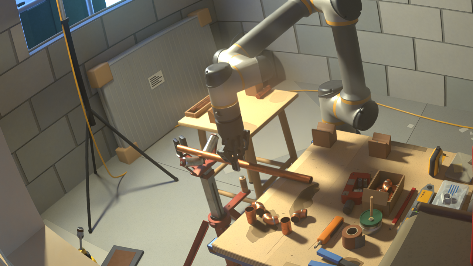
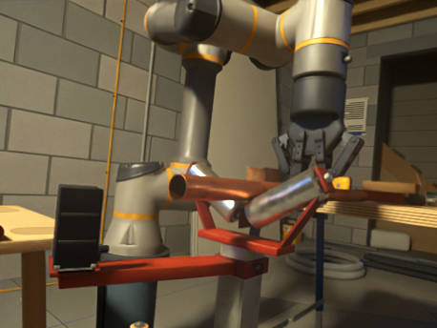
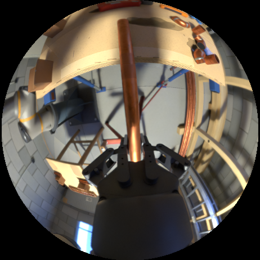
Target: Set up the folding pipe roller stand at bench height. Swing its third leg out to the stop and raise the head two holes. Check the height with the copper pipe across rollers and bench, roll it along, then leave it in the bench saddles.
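Note:
My gripper [image 1: 234,161] [image 3: 134,146] points straight down, its two fingers clamped on either side of the copper pipe [image 1: 244,164] [image 2: 224,187] [image 3: 130,84] just bench-side of the stand. The pipe lies in the V of the steel rollers [image 1: 202,153] [image 2: 281,196] on the red head of the pipe roller stand [image 1: 211,195], and its far end [image 1: 306,179] reaches over the edge of the workbench [image 1: 337,205]. The stand's grey mast rises from a red collar beside the bench corner. Two wooden saddles [image 1: 324,135] [image 1: 379,145] sit at the bench's back edge.
A cardboard box of copper fittings [image 1: 383,190] sits mid-bench, with loose copper elbows [image 1: 271,218], a tape roll [image 1: 352,236], a red pipe cutter [image 1: 354,188] and hand tools around it. A wooden side table [image 1: 244,109] stands behind the stand, a black tripod [image 1: 89,132] to the left.

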